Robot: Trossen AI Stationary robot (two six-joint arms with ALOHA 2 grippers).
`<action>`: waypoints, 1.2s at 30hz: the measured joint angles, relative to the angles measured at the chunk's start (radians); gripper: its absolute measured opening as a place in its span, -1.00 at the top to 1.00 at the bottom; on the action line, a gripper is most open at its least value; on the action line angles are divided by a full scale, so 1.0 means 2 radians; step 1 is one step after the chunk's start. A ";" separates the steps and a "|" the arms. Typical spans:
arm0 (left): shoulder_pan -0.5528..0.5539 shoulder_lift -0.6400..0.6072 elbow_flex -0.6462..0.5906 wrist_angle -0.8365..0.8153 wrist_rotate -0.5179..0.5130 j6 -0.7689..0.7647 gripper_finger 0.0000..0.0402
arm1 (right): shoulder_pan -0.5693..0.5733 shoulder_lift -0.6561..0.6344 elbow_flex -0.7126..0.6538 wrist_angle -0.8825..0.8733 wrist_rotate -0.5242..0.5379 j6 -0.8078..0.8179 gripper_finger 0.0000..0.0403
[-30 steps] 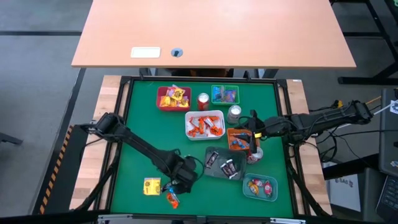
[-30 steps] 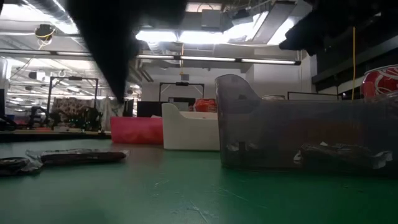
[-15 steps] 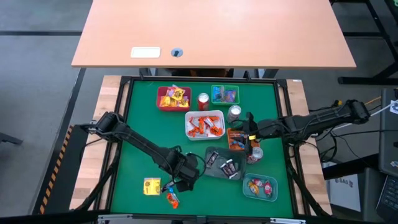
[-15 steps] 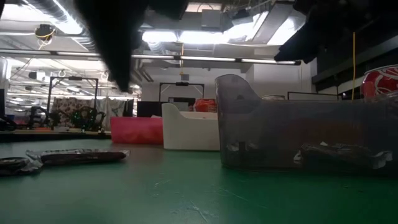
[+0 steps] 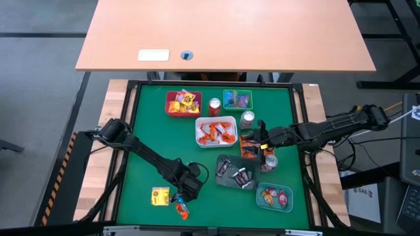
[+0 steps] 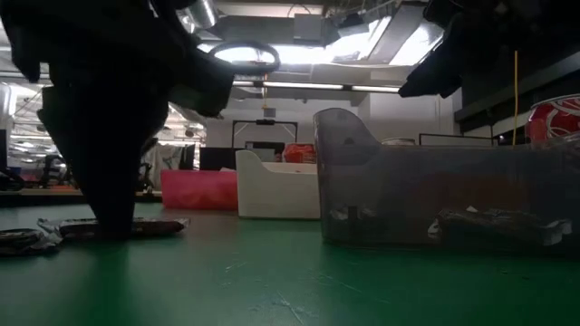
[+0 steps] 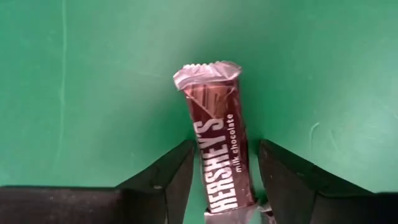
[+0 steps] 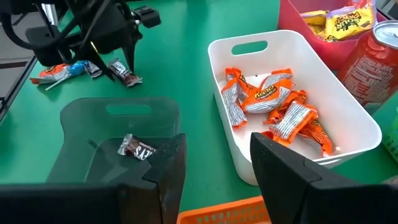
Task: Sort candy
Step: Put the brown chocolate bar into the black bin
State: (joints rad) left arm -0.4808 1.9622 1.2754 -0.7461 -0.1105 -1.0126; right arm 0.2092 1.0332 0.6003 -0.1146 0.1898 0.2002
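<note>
Hershey's bar [image 7: 217, 152]: brown wrapper, white lettering, crimped silver ends, flat on the green desk [image 5: 147, 131] near the front edge, left of centre. Left gripper [image 7: 222, 180] low over it, fingers apart, one each side. Right gripper [image 8: 214, 171] parted, empty, above the orange tray [image 5: 251, 145]. Orange-wrapped candy [image 8: 273, 106] piled in the white tray [image 8: 348, 124]; dark pieces [image 5: 235, 174] in the grey tray [image 5: 223, 160].

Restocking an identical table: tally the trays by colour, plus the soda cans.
Red tray: 1
Green tray: 1
White tray: 1
Orange tray: 1
Grey tray: 1
Mint tray: 1
Soda cans: 3
Total: 9
</note>
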 joint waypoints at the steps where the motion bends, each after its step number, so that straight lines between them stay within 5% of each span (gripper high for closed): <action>1: 0.000 -0.002 -0.007 0.010 0.000 0.000 0.15 | 0.000 0.000 0.000 0.001 0.000 0.000 0.11; 8: -0.002 -0.004 -0.027 0.028 -0.031 -0.004 0.20 | 0.000 0.000 0.000 0.003 0.000 0.000 0.11; 20: -0.003 -0.002 -0.026 0.040 -0.042 -0.004 0.74 | 0.000 0.000 0.000 0.003 0.000 0.000 0.11; 36: -0.001 0.003 0.053 0.000 -0.040 0.080 0.78 | 0.000 0.000 0.000 0.003 0.000 0.000 0.11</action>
State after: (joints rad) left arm -0.4824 1.9686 1.3805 -0.7454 -0.1909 -0.8528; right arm 0.2092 1.0328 0.6006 -0.1085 0.1896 0.2001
